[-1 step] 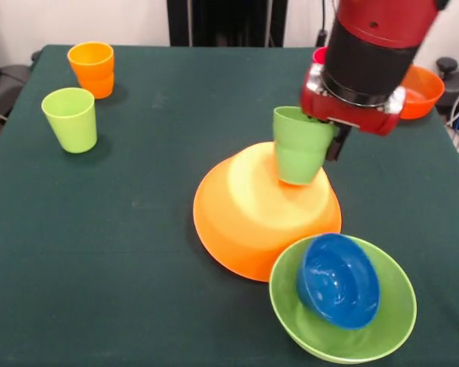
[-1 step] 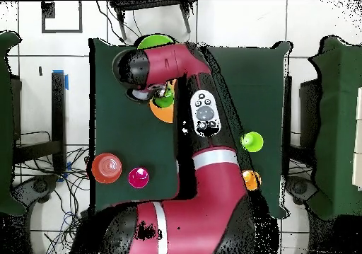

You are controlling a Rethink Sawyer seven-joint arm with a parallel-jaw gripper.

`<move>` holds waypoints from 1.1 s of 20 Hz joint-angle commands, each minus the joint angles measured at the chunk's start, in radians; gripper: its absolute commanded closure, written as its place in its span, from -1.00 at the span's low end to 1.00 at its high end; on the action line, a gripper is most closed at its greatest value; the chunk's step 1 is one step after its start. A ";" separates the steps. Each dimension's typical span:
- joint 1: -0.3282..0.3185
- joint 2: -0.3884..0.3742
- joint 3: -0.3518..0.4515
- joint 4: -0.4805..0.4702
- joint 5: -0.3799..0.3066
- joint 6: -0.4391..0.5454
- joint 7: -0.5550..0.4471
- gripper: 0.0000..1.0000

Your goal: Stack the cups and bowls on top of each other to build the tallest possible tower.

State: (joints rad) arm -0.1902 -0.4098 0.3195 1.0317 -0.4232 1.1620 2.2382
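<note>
A very large orange bowl lies upside down in the middle of the table. A green cup stands mouth up, slightly tilted, over the bowl's raised base; I cannot tell whether it rests on it. My gripper comes down from above and is shut on the cup's right rim, with one dark finger outside the wall. A small blue bowl lies tilted inside a light green bowl at the front right. In the overhead view the arm hides most of the orange bowl.
A lime green cup and an orange cup stand at the far left. A red-orange bowl sits at the far right edge, and a pink cup peeks out behind the arm. Overhead: red-orange bowl, pink cup.
</note>
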 commanded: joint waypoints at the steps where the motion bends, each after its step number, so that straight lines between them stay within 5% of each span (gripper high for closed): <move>1: 0.023 0.192 -0.005 -0.213 -0.040 0.267 -0.094 1.00; 22: 0.044 0.279 -0.006 -0.400 -0.100 0.344 -0.204 1.00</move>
State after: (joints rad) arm -0.1660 -0.2278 0.3182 0.6825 -0.4199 1.4314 2.2384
